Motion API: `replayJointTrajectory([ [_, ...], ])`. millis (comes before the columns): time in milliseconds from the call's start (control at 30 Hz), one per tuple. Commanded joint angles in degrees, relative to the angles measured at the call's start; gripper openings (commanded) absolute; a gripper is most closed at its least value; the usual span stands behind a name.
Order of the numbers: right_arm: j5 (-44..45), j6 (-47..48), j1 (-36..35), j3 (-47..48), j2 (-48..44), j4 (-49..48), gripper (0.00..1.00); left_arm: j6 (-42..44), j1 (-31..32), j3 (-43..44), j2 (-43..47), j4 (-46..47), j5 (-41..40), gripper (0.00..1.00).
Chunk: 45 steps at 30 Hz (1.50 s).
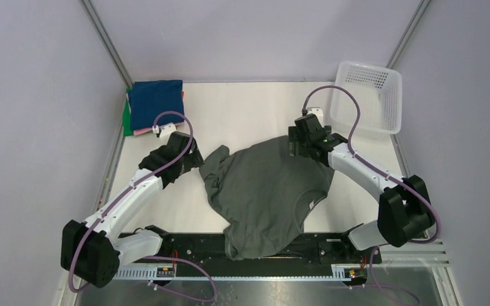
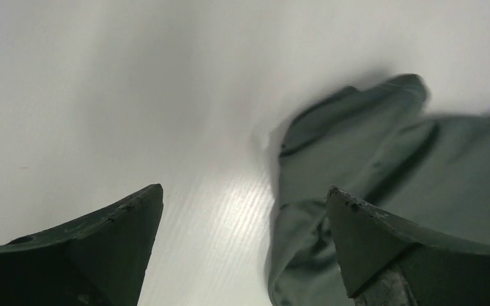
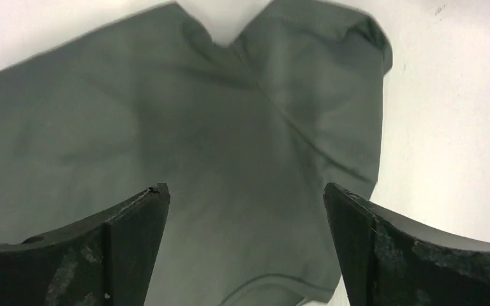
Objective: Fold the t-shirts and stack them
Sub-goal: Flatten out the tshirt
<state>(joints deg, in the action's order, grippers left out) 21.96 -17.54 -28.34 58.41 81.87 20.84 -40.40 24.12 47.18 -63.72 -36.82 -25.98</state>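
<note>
Two pincers are hanging released over your table (image 1: 242,108), neither one gripping any cloth. Your left pincer (image 1: 193,159) (image 2: 242,191) is sitting just beside the bottom hem of the grey-green t-shirt (image 1: 265,191) (image 2: 389,146), jaws spread, with bare white surface showing between them. Your right pincer (image 1: 296,145) (image 3: 245,188) is hovering over the shirt's (image 3: 198,127) far edge, jaws likewise spread and the fabric lying loose beneath. The shirt is lying rumpled in the middle of the table, its near end drooping over the dark rail (image 1: 166,242) between the arm bases. At the far left corner, a folded navy t-shirt (image 1: 156,102) is topping a stack, pink (image 1: 141,132) and green (image 1: 126,121) edges peeking out below. A white mesh basket (image 1: 395,102) is standing at the far right corner.
</note>
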Motion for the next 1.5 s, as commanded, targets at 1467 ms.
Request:
replayJointTrajectory([
  [1467, -25.4, -10.5, 12.3, 36.0, 37.8, 11.9, 1.00, -8.5, 11.2, -14.3, -0.9, 17.7, 32.0, 0.99],
])
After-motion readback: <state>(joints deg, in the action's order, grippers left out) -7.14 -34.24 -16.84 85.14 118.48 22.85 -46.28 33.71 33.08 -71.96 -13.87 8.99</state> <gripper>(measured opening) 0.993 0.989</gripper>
